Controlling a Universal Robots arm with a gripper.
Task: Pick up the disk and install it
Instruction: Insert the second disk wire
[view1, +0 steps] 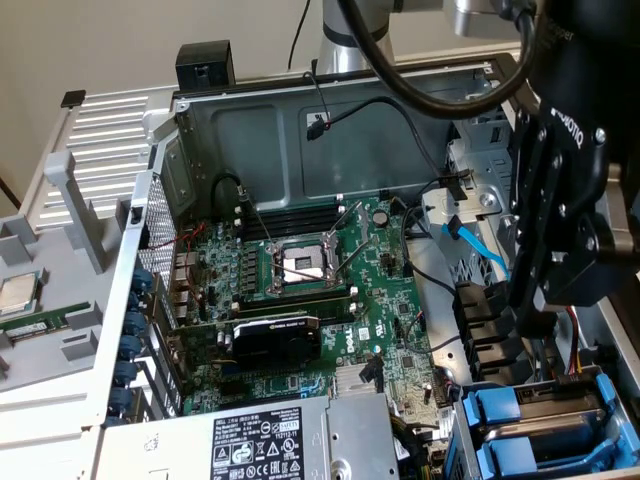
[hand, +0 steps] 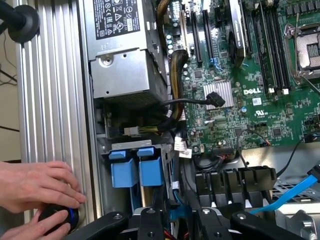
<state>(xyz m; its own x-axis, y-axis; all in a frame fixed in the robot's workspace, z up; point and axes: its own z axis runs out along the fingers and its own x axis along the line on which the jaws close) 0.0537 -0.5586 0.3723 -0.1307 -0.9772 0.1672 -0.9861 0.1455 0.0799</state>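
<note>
- The green Dell motherboard (view1: 300, 290) lies in the open grey metal computer case (view1: 260, 130), and we place everything else by it.
- The black robot hand (view1: 535, 315) hangs beside the motherboard, towards the exterior view's right, just above the drive bay.
- We cannot tell whether the hand (hand: 177, 222) is open, closed or gripping anything. Dark parts and a bit of blue sit in front of it in the wrist view.
- The disk (view1: 555, 405), a grey metal drive framed in a blue plastic carrier, appears to sit in the bay beyond the motherboard's corner, under the hand. We cannot tell whether the two touch.
- Two blue plastic carrier fronts (hand: 136, 169) stand side by side in that bay, just off the motherboard's edge.
- A silver power supply box with a black label (hand: 125, 45) sits against the motherboard, next to the bay.
- A light blue flat cable (view1: 478, 248) runs between the motherboard and the hand.
- A person's two bare hands (hand: 35, 187) rest outside the case, well apart from the motherboard, on a round black knob with a blue ring (hand: 62, 217).
</note>
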